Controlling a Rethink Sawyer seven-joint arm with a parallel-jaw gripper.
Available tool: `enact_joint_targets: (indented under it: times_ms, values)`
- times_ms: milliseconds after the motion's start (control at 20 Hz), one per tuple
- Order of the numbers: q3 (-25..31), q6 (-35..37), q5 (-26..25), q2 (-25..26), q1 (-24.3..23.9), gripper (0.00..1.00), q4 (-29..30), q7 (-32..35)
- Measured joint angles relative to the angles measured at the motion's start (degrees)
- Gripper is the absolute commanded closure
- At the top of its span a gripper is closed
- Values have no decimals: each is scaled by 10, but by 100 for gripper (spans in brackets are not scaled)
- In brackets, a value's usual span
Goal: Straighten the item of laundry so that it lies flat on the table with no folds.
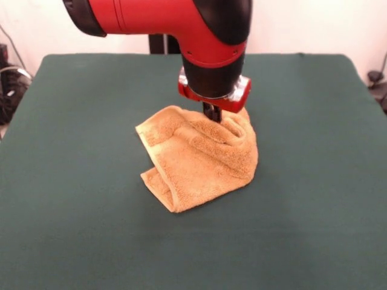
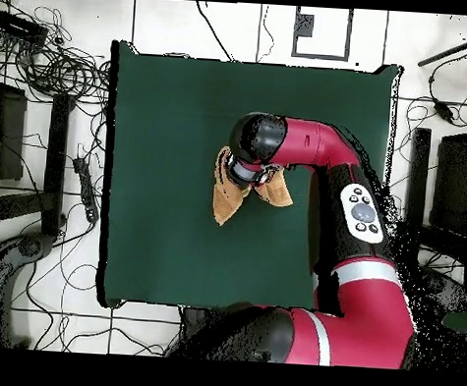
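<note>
The item of laundry [image 1: 199,160], an orange-tan terry towel, stands bunched and tented near the middle of the green table [image 1: 78,181]. Its top is drawn up into folds and its lower edge rests on the cloth. My gripper [image 1: 213,118] comes down at a slant into that raised top, shut on the item of laundry; only a short black stub shows above the fabric. In the overhead view the arm's wrist covers the gripper, and the item of laundry [image 2: 225,195] pokes out on either side of it, on the table [image 2: 174,109].
The red arm [image 2: 359,218] reaches across the table's right side in the overhead view. Cables and equipment [image 2: 48,67] lie on the floor beyond the table's left edge. Green cloth surrounds the towel on all sides.
</note>
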Motion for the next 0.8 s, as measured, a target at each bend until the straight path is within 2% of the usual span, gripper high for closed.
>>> enact_joint_targets:
  times_ms: [800]
  values:
    - [0, 0, -2, 6, 0, 100, -3, 0]
